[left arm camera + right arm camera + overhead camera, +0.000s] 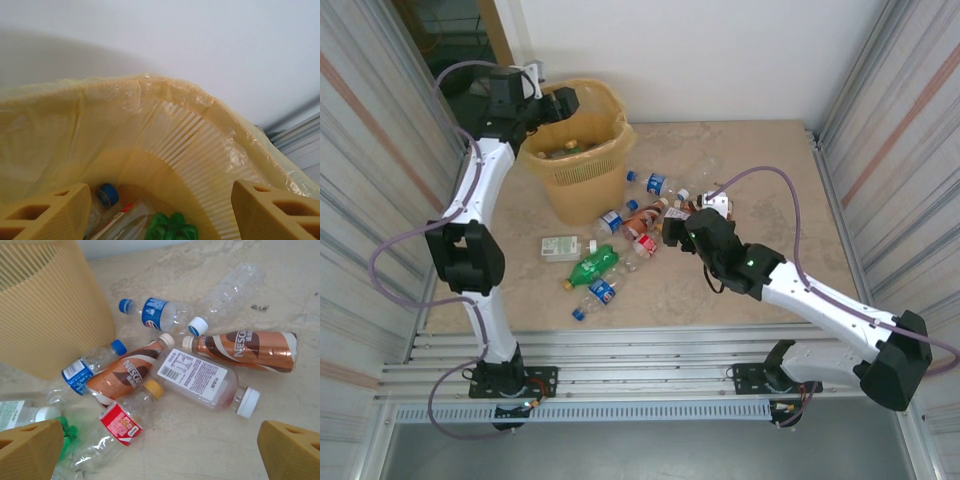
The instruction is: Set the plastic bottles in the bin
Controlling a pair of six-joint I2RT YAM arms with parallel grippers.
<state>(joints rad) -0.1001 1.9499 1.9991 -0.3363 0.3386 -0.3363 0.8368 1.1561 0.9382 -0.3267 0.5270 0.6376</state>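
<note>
**Plastic bottles (645,243) on the table (750,160) and in the bin (575,180)**

Nearest to the arm bases, a clear bottle with a blue label (597,293) lay on the table. Just behind it were a green bottle (592,265) and a flat bottle with a white label (560,247).

A little farther, the right gripper (160,432) hung above the main heap. Its fingers (30,447) were spread wide and nothing was between them. Under it lay a red-labelled bottle (118,426). Beside that, a brown bottle (127,374) touched a clear bottle with a printed white label (202,379). A second brown bottle (247,347) lay just behind that one. Farther still lay a blue-labelled bottle (156,313) and a crushed clear bottle (230,287).

The bin stood upright at the far left of the table, just beside the heap, with a yellowish bag liner (125,95) folded over its rim. The left gripper (558,105) was above the far-left rim, with its jaws apart and holding nothing. At the bottom of the bin lay a blue-capped bottle (106,195) and a green one (172,227).
</note>
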